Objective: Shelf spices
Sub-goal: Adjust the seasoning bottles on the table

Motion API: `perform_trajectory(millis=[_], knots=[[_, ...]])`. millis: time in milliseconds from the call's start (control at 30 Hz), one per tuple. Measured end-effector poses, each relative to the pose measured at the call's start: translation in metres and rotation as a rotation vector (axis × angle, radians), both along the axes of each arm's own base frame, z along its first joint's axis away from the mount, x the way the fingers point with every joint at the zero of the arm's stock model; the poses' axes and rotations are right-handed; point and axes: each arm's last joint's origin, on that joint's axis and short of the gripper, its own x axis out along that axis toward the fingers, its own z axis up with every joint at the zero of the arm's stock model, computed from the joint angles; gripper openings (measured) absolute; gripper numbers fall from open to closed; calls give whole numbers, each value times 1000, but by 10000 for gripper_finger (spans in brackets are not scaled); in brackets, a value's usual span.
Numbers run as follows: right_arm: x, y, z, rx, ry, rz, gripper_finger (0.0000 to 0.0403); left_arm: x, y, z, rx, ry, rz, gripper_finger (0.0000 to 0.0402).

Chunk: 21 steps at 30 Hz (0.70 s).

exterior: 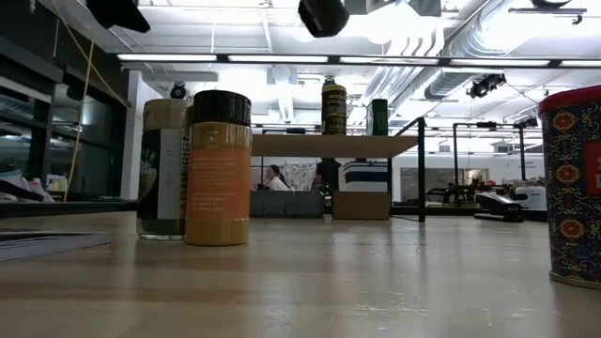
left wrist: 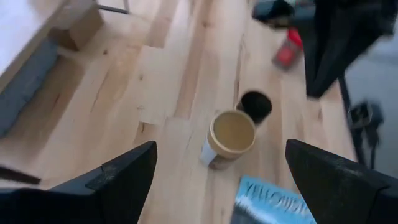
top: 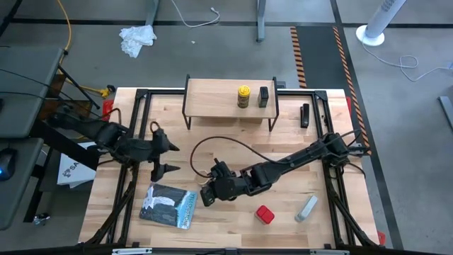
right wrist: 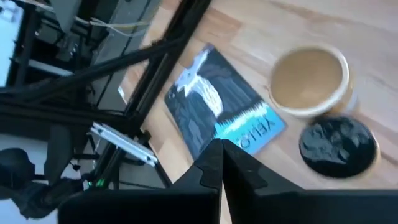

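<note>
The shelf stands at the table's far side and carries the yellow jar and the black tin on its plank. The amber jar and the tan cylinder stand upright side by side on the table, near the front. The red tin rests to their right. My right gripper hovers shut above and beside the two jars, touching nothing. My left gripper is open, raised left of the jars, pointing toward them.
A flat blue-grey case lies near the front left, close to the jars. A grey bar lies right of the red tin. A cardboard cube sits under the shelf. A black object lies right of the shelf.
</note>
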Motion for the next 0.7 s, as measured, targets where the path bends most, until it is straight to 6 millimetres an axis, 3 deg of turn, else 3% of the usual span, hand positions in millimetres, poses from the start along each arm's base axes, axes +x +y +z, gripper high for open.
perform_trajectory(millis=[167,567,700], knots=[[-3,-2,-2,-14,44,4,1,-8,0,5,-67,-59,114,351],[10,6,-49,61,140,-50,0,-2,-7,0,-109,-51,185,351],[11,5,-50,54,130,-94,0,1,-10,-3,-107,-36,189,351]])
